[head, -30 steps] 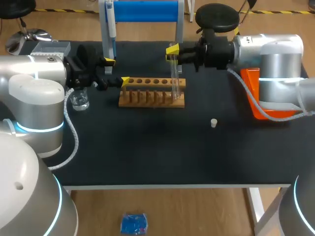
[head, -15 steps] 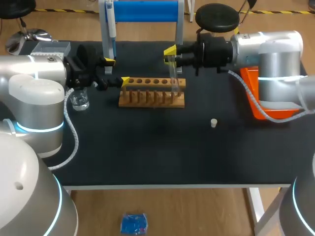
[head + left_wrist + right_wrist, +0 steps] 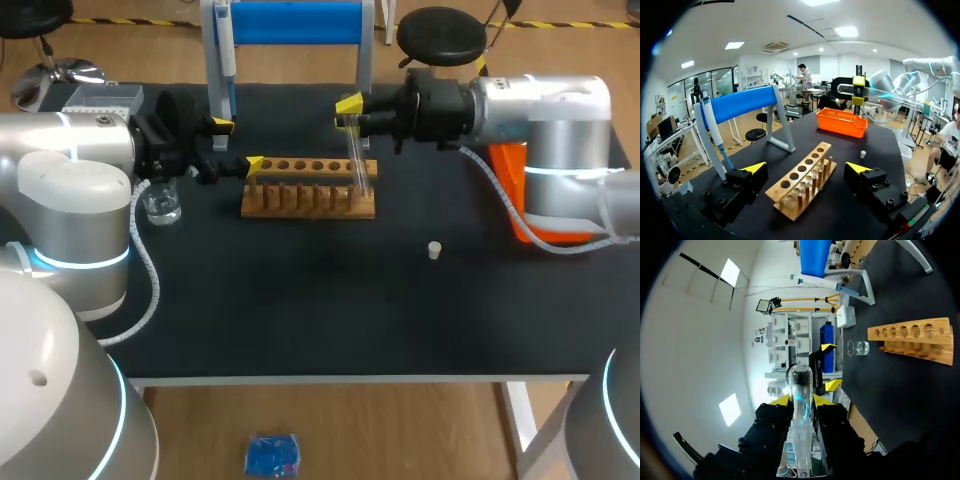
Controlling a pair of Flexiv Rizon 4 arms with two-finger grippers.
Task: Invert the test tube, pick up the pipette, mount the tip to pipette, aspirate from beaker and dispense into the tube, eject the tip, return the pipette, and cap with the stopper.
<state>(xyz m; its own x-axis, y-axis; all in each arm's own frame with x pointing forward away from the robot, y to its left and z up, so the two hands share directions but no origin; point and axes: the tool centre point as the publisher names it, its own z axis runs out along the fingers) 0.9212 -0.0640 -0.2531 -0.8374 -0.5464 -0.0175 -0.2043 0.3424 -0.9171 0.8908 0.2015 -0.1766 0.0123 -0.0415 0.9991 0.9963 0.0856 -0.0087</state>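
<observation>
Hanging just left of the wooden rack (image 3: 310, 190), the left gripper (image 3: 237, 144) has its fingers spread; a glass beaker (image 3: 162, 205) stands farther left. Above the rack's right end, the right gripper (image 3: 350, 108) pinches the clear, tilted test tube (image 3: 357, 165) between its fingers. A white stopper (image 3: 434, 250) lies on the desk right of the rack.

Bright, even overhead lighting. Faint soft shadow beside rack (image 3: 308, 188) on matte black bench (image 3: 300, 310). Glare patches on right arm (image 3: 560, 105) shell and along glass test tube (image 3: 801, 410). Wrist views bowed toward rims; ceiling panels blown out.
</observation>
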